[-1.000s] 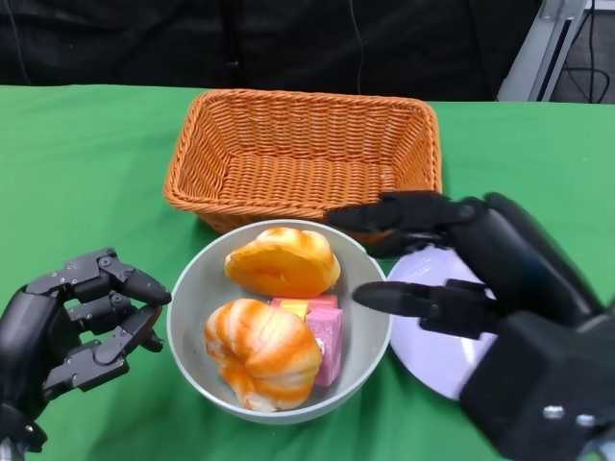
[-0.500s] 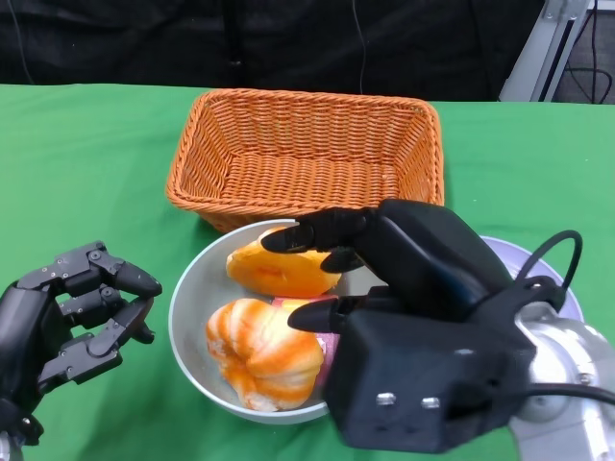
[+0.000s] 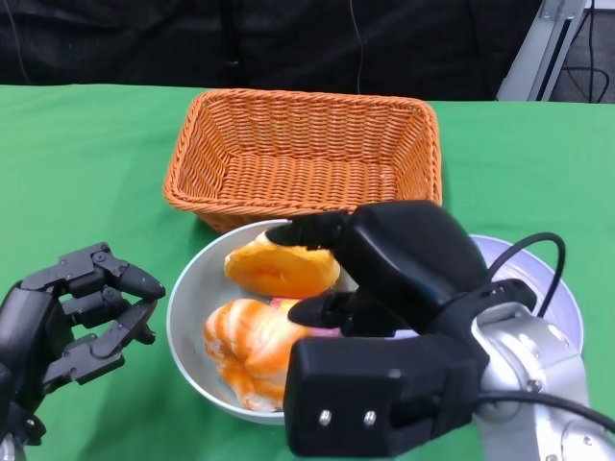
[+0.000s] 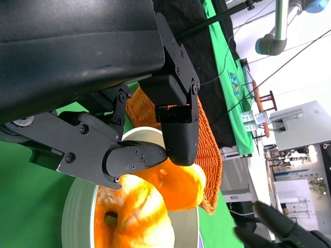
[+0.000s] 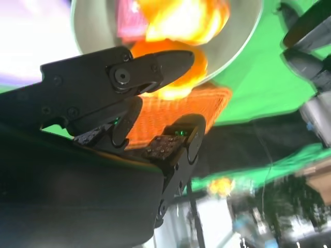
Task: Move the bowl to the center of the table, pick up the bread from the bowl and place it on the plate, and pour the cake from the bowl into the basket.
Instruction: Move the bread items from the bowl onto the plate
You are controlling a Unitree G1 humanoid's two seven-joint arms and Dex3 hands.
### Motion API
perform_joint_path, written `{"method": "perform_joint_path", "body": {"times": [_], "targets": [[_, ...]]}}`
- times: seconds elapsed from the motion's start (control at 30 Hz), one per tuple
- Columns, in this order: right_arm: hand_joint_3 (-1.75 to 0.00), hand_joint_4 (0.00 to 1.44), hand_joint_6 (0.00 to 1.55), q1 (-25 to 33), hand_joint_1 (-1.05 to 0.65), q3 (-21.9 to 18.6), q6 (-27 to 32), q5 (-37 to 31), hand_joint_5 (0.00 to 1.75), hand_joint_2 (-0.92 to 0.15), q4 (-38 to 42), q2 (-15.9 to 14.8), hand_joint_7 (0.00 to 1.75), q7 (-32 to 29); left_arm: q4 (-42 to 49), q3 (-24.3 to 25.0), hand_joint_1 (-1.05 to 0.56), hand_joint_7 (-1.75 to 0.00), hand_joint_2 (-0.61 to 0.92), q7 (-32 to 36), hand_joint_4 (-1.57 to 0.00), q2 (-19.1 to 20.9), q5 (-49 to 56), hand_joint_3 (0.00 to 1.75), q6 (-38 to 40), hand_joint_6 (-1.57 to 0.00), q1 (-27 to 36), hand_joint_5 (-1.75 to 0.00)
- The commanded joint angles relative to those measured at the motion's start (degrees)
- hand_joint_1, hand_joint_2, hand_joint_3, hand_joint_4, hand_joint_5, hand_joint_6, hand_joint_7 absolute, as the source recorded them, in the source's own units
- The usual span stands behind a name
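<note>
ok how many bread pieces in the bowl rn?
2. One bread at the far side of the bowl, under the right hand. The other at the near side, partly covered by that hand. More may be hidden beneath it.

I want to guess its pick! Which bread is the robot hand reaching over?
The plain orange bread nearest the basket; the right robot hand hovers above it. The striped bread sits nearer the robot.

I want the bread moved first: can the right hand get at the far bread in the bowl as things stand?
Probably yes. The right hand hangs over the bowl, fingers at the far bread, nothing between them.
</note>
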Motion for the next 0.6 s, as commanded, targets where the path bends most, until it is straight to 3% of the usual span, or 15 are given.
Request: {"method": "perform_joint_path", "body": {"times": [0.03, 0.33, 0.47, 0.6], "targets": [[-0.15, 0.88, 0.66, -0.40, -0.72, -2.21, 1.23, 2.75, 0.13, -0.92, -0.95, 1.29, 0.01, 3.24, 0.78, 0.26, -0.19, -1.09, 0.78, 0.92, -0.80, 0.35, 0.50, 0.55, -0.53, -0.84, -0.09, -1.46], [-0.18, 0.91, 0.64, -3.14, -0.78, -4.54, 6.79, 8.33, 0.09, -0.92, -1.19, 3.00, 0.00, 10.12, 1.60, 0.39, -0.22, -1.06, 0.80, 0.63, -0.83, 0.60, 0.90, 0.45, -0.61, -0.85, -0.53, -1.44], [-0.22, 0.92, 0.62, -5.00, -0.79, -3.10, 8.84, 7.51, 0.07, -0.92, -0.44, 3.18, 0.00, 10.93, 1.24, 0.58, -0.25, -1.05, 0.87, 0.24, -0.84, 0.63, -0.28, 0.28, 0.47, -0.85, -0.66, -1.41], [-0.28, 0.98, 0.57, -6.27, -0.82, -1.13, 9.65, 6.37, 0.08, -0.92, 0.51, 2.64, 0.00, 11.71, 1.05, 0.49, -0.25, -1.06, 0.92, 1.21, -0.72, 0.94, 1.01, 0.23, 0.10, -0.84, -0.54, -1.54]]}}
